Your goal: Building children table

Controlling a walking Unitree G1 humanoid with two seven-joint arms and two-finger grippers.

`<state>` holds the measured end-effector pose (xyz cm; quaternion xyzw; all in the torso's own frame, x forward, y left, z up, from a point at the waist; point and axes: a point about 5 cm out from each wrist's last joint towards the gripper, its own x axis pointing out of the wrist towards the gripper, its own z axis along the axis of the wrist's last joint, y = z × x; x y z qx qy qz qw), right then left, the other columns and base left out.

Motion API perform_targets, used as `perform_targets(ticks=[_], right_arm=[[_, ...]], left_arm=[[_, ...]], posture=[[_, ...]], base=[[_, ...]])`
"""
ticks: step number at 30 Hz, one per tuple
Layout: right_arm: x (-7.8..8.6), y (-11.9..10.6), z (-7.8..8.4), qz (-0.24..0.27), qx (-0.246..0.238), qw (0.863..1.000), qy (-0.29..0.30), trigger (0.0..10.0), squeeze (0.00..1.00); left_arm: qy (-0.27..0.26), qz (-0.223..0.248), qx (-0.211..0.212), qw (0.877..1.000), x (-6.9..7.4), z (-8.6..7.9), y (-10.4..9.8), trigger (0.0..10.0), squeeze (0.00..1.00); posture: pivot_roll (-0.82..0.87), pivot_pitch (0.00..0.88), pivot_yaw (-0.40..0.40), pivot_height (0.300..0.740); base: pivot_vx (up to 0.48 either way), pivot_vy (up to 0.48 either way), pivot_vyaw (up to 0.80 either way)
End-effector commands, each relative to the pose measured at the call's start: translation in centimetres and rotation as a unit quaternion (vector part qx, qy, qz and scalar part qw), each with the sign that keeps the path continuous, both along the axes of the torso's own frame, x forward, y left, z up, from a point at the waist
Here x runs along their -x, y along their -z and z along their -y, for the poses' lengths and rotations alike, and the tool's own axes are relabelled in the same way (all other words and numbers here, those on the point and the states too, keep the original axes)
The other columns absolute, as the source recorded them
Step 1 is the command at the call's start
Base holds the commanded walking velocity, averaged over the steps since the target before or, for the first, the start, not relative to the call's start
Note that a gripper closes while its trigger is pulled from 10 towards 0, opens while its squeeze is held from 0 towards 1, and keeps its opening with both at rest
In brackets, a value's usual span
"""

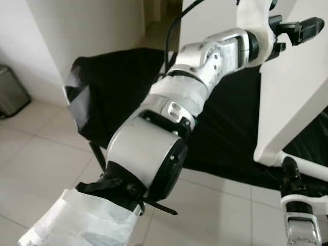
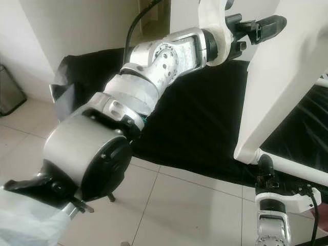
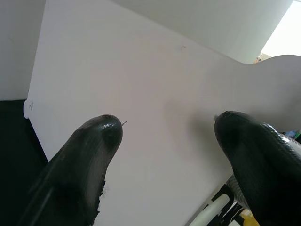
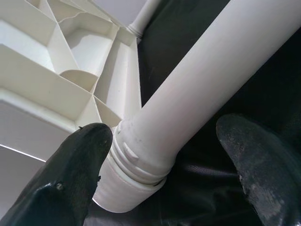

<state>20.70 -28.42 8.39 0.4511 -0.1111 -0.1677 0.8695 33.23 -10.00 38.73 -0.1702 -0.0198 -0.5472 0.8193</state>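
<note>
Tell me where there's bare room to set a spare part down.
Free: the tiled floor between the bin and the black cloth, and the cloth's left half. Crowded: the right side, where the white tabletop, its leg and both grippers, left gripper and right gripper, meet.

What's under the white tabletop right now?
Under the tabletop: black cloth on a table, and a white leg screwed into its ribbed underside. The panel hides the cloth's far side.

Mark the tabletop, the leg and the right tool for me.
tabletop [image 3: 141, 89]: left wrist view, on its flat white face.
leg [image 4: 221, 80]: right wrist view, on the round white shaft.
right tool [image 4: 162, 160]: right wrist view, midway between its fingertips, either side of the leg's threaded end.
</note>
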Motion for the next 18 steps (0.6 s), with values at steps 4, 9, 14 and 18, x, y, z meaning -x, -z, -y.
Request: perform_targets(ticks=[4,9,14,18], right_arm=[[11.4,2.7,-7.9,-0.175,-0.104,0.973,0.104,10.0,0.0],[11.4,2.7,-7.9,-0.175,-0.104,0.973,0.104,10.0,0.0],[13.0,0.8,-8.2,-0.036,-0.042,0.998,-0.021,10.0,0.0],[15.2,-2.8,-10.0,0.148,0.033,0.963,-0.225,10.0,0.0]], left_arm=[[0.121,0.043,0.015,0.992,1.4,0.5,-0.5,10.0,0.0],[0.121,0.043,0.015,0.992,1.4,0.5,-0.5,10.0,0.0],[0.129,0.046,-0.014,0.99,1.2,0.6,0.9,10.0,0.0],[0.137,0.051,-0.064,0.987,0.7,0.4,3.3,10.0,0.0]], posture=[[-0.1,0.178,0.23,0.74],[-0.1,0.178,0.23,0.74],[-0.08,0.0,0.0,0.74],[-0.08,0.0,0.0,0.74]], base=[[0.0,0.0,0.0],[0.0,0.0,0.0],[0.0,0.0,0.0],[0.0,0.0,0.0]])
